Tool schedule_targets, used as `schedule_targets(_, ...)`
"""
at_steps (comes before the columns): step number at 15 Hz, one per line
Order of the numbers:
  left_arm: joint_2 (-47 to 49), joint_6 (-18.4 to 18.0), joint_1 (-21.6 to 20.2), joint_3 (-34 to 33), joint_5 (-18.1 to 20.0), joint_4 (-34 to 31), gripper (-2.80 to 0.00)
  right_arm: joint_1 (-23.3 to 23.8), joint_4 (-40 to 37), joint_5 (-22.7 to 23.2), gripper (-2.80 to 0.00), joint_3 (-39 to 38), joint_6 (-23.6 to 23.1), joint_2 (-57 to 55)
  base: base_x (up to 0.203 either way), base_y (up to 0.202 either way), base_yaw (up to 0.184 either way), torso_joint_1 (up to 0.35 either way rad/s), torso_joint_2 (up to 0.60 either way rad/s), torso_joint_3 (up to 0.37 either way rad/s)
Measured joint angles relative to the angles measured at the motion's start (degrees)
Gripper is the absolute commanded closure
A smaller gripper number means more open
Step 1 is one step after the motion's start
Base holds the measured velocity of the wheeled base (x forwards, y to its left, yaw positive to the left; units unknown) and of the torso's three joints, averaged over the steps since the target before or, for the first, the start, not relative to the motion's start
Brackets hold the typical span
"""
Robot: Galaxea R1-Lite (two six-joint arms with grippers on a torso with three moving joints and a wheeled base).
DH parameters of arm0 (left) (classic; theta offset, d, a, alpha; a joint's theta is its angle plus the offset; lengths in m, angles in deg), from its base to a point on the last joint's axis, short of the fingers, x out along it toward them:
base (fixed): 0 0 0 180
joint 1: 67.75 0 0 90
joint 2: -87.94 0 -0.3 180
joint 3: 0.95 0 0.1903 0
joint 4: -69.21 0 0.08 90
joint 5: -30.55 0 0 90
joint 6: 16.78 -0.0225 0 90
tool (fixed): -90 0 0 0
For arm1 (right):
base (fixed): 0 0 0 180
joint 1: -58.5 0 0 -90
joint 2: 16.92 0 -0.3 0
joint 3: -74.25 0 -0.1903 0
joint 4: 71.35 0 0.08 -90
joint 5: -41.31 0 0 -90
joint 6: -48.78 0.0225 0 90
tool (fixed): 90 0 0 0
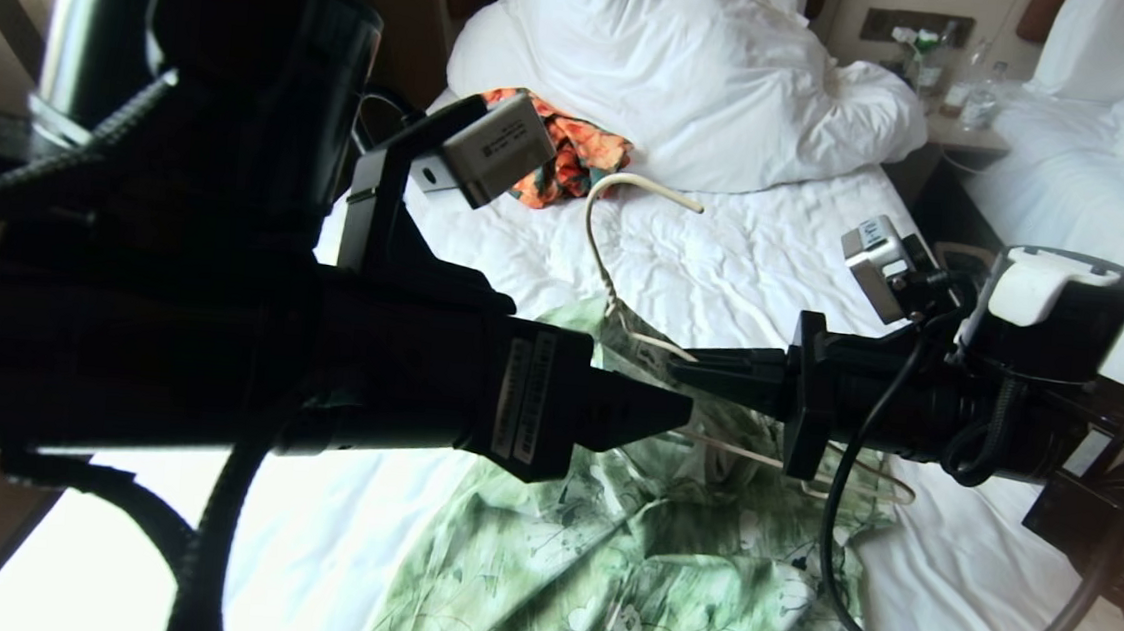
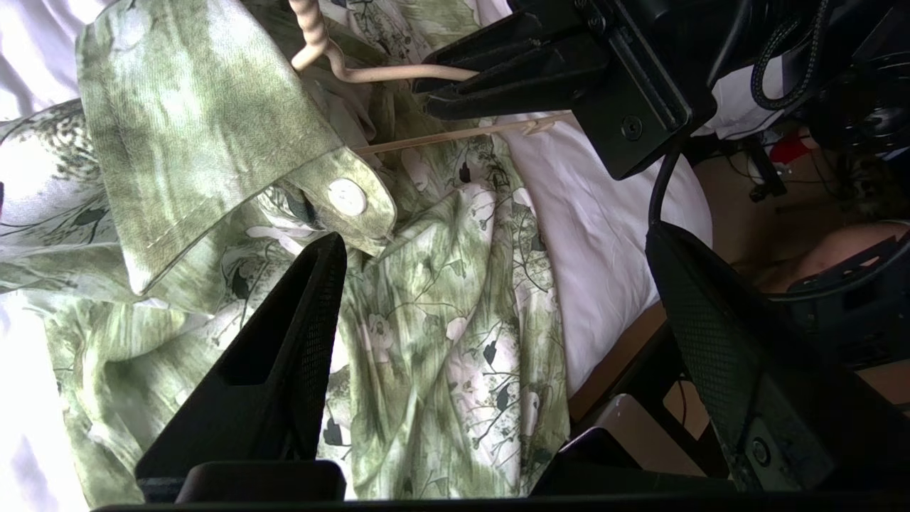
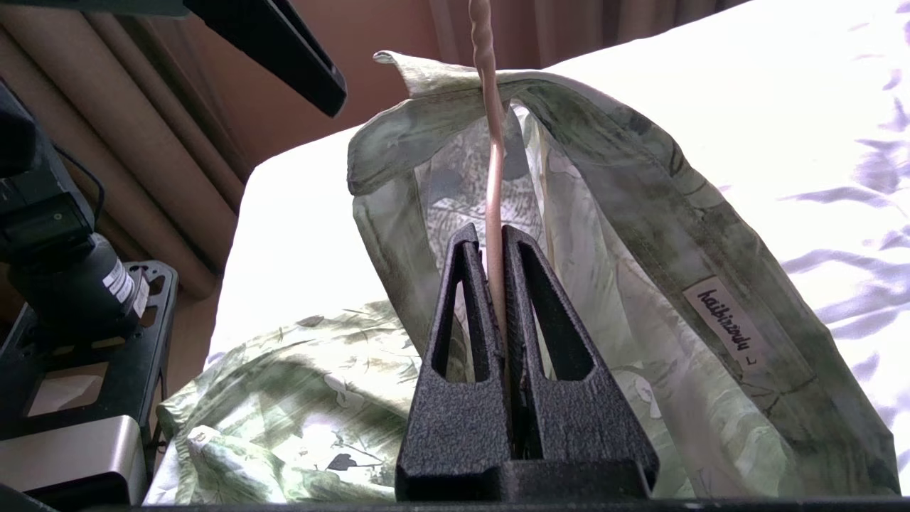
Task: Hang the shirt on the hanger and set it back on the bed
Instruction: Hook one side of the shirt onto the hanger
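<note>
- The shirt (image 1: 644,543) lies crumpled on the bed (image 1: 727,258), its collar draped around the hanger (image 1: 617,260) neck.
- Right gripper (image 3: 495,284): jaws clamped on the hanger's wire shoulder.
- Left gripper (image 2: 490,313): jaws spread wide, holding nothing, just beside the collar.
- Risk: with the collar unheld, the shirt may slide off if the hanger tilts.
- Bottles in view on the nightstand.
</note>
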Motion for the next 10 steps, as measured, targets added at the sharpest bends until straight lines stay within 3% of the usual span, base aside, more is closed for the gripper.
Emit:
schedule_targets(4,-2.7,0.1,-1.8,-2.1,0.0,-0.1,-2.8,-0.3,1.9,-1.1,0.0,-0.3,0.1,-0.9,0.0,0.0,0.0,0.0,0.0,0.0)
schedule_targets(10,-11.9,0.1,-12.9,-11.9,0.0,-0.1,-2.8,-3.2,9.5,-4.3,0.0,-0.3,3.7,-1.9,0.0,0.0,0.0,0.0,0.0,0.0)
